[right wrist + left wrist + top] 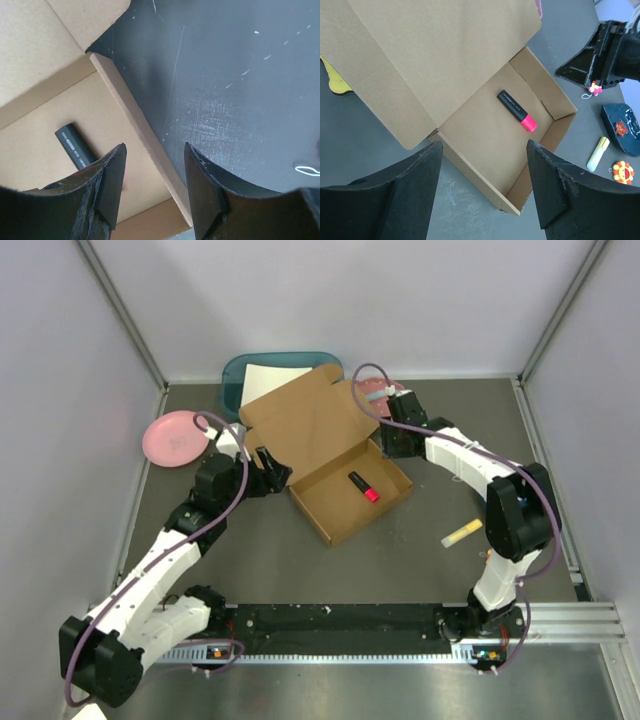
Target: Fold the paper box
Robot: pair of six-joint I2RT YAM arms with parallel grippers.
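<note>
Currently paper box sitting mid-table, lid leaning open toward 11 o'clock, marker lying inside. My left gripper hovering at its 9 o'clock corner, right gripper over 3 o'clock wall, both spread apart, empty. Uneven lid push risking box skidding, cardboard buckling.

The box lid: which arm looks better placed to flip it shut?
Probably left: the left pincer, open, sits beside the lid of the paper box, while the right pincer hangs over the tray wall.
</note>
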